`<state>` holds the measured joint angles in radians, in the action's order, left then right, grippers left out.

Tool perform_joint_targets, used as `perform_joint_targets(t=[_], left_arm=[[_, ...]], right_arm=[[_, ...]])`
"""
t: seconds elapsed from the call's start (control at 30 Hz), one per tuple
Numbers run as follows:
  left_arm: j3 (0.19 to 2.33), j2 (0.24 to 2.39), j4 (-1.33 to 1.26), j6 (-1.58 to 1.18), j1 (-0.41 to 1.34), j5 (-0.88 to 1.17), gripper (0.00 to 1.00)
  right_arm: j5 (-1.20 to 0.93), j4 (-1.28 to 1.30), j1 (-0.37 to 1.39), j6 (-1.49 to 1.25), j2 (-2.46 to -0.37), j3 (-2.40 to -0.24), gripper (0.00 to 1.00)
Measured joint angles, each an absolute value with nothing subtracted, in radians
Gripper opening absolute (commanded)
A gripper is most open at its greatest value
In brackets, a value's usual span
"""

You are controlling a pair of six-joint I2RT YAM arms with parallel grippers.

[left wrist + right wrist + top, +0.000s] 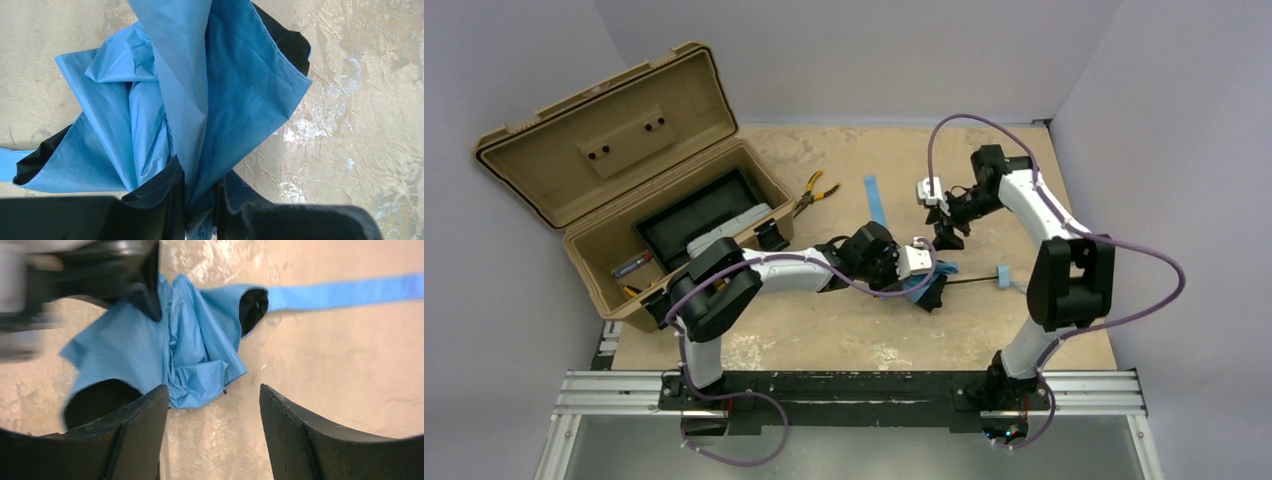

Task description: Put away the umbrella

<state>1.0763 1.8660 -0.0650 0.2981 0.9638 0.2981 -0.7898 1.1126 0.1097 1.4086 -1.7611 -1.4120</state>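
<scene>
Left gripper (200, 202) is closest to the lens in its wrist view. Both black fingers (280, 220) are clamped on a fold of the umbrella (225, 100), w/ blue cloth pinched btwn them. Rest of the canopy spreads loose and crumpled on the table (360, 100), black lining showing at the edges. Right gripper (212, 415) hangs over the table just beside the bundle, jaws wide apart, nothing btwn them, so it holds nothing.

From the top cam, the umbrella (927, 287) lies mid-table in front of the arms. Its thin black shaft (969, 280) sticks out to the right, w/ the small blue handle (1002, 277) at the end. Blue strap (345, 290) trails off from the bundle across the table. Open tan toolbox (624, 140) stands at the left, well apart from the umbrella, w/ pliers (816, 190) just beside it.

Step in hand, as I read it: gathering the cloth, not yet stowing. Canopy isn't compact and the shaft looks extended. Nxt move prob calls for the right gripper to take shaft or handle while the left holds the cloth, so it can be collapsed or carried as one piece toward the toolbox. A cloth-only grip may slip, and the strap could drag.
</scene>
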Motion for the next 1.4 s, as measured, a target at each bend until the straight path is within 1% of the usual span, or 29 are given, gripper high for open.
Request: perform_joint_targets(t=[0.2,0.33,0.37,0.47,0.5,0.57,0.7,0.77,0.87,0.97,1.03,1.17,1.33,1.4], left_arm=[[1.113,1.888,-0.024,0.261,0.907,0.412,0.0],[1.127,1.9,-0.005,0.226,0.875,0.485,0.0],[1.132,1.905,0.0,0.217,0.866,0.504,0.0],[1.156,1.924,0.021,0.188,0.841,0.554,0.0],[1.167,1.933,0.029,0.174,0.833,0.572,0.0],[1.187,1.952,0.044,0.152,0.818,0.602,0.0],[1.205,1.969,0.056,0.113,0.805,0.636,0.0],[1.21,1.971,0.063,0.102,0.805,0.641,0.0],[1.223,1.98,0.076,0.081,0.802,0.648,0.0],[1.235,1.991,0.086,0.045,0.796,0.659,0.0],[1.238,1.999,0.085,0.017,0.79,0.672,0.0],[1.238,2.014,0.072,-0.046,0.778,0.697,0.0],[1.238,2.033,0.049,-0.128,0.759,0.732,0.0],[1.238,2.043,0.038,-0.167,0.751,0.751,0.0]], right_arm=[[-0.909,1.111,0.091,1.651,-1.564,-1.289,0.68],[-0.989,1.109,0.04,1.748,-1.528,-1.272,0.69],[-1.009,1.111,0.02,1.779,-1.528,-1.272,0.71],[-1.039,1.132,-0.024,1.861,-1.525,-1.264,0.84],[-1.04,1.131,-0.033,1.888,-1.515,-1.248,0.86],[-1.04,1.131,-0.038,1.935,-1.486,-1.192,0.88],[-1.033,1.129,-0.017,1.976,-1.43,-1.077,0.88],[-1.006,1.077,0.019,1.948,-1.399,-1.018,0.88],[-0.916,0.88,0.13,1.783,-1.297,-0.878,0.89],[-0.826,0.707,0.231,1.618,-1.197,-0.761,0.84],[-0.772,0.632,0.274,1.541,-1.193,-0.744,0.81],[-0.676,0.496,0.332,1.451,-1.23,-0.715,0.82],[-0.583,0.424,0.396,1.4,-1.219,-0.635,0.83],[-0.552,0.42,0.412,1.397,-1.219,-0.619,0.81]])
